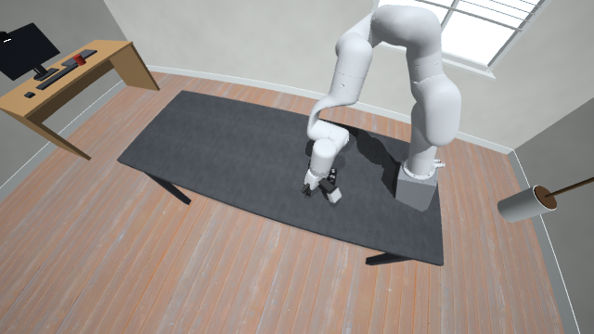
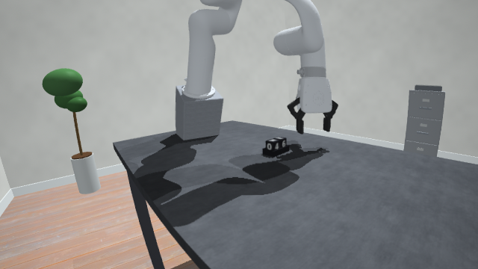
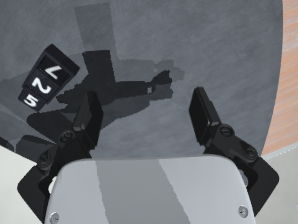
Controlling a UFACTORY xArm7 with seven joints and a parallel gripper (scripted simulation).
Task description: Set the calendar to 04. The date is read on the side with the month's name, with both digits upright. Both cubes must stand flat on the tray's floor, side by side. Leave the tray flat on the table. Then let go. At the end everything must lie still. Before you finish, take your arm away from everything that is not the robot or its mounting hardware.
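Note:
The calendar point(image 2: 275, 146) is a small black tray with two black cubes standing side by side in it, on the dark table. In the exterior view I read white digits 0 and 4 on the facing side, with a 6 beside them on another face. In the wrist view the calendar point(image 3: 47, 83) sits at the upper left and shows 7, 2 and 5. In the top view it point(image 1: 331, 190) is partly hidden by the arm. My gripper point(image 2: 313, 128) is open and empty. It hangs above the table, beside the calendar and clear of it; it also shows in the wrist view point(image 3: 147, 106) and in the top view point(image 1: 308, 189).
The robot base point(image 2: 198, 116) stands on the table behind the calendar. The table edge point(image 3: 276, 83) runs along the right of the wrist view. A plant point(image 2: 76, 131), a filing cabinet point(image 2: 423, 121) and a desk point(image 1: 70, 79) stand off the table.

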